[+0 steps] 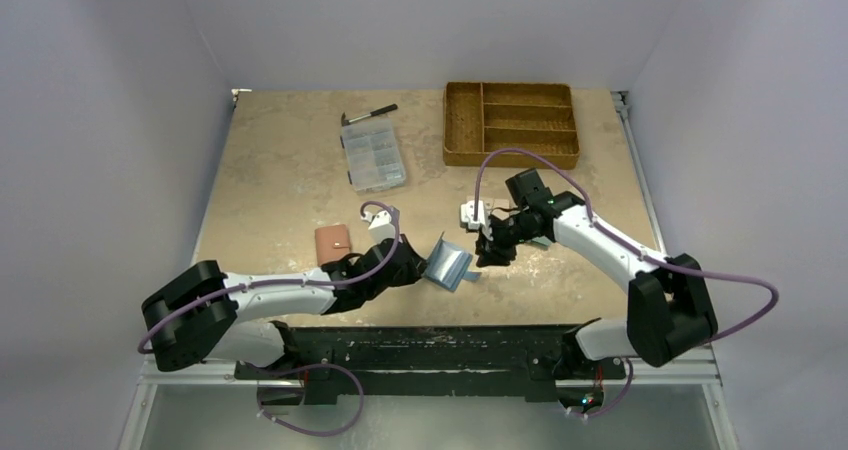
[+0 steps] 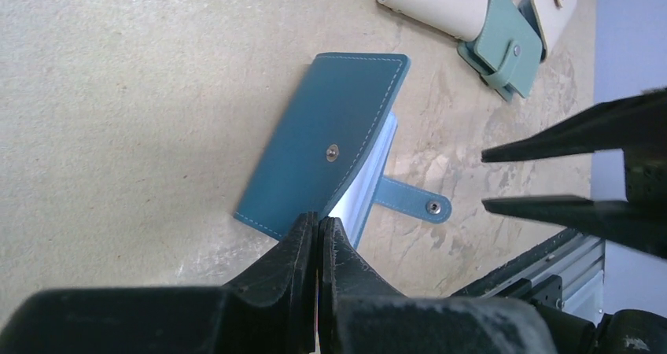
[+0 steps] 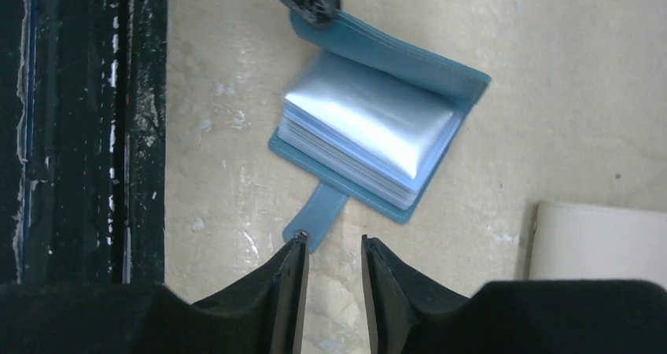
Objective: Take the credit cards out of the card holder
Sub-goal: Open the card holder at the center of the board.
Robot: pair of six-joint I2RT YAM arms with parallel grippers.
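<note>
Blue, the card holder point(image 1: 448, 265) sits on the tan table point(image 1: 280, 170) near its front edge, between the two arms. It is open, one cover raised and a stack of clear sleeves point(image 3: 370, 122) showing. The left gripper point(image 2: 318, 240) is pinched tight on the edge of that raised cover. The snap tab point(image 3: 321, 211) lies flat on the table, and the right gripper point(image 3: 330, 252) hangs right at its end, jaws a little apart with nothing between them. A pink wallet point(image 1: 333, 244) lies just beside the left arm. A beige wallet point(image 2: 440, 0) and a teal-green wallet point(image 2: 503, 47) lie farther off.
</note>
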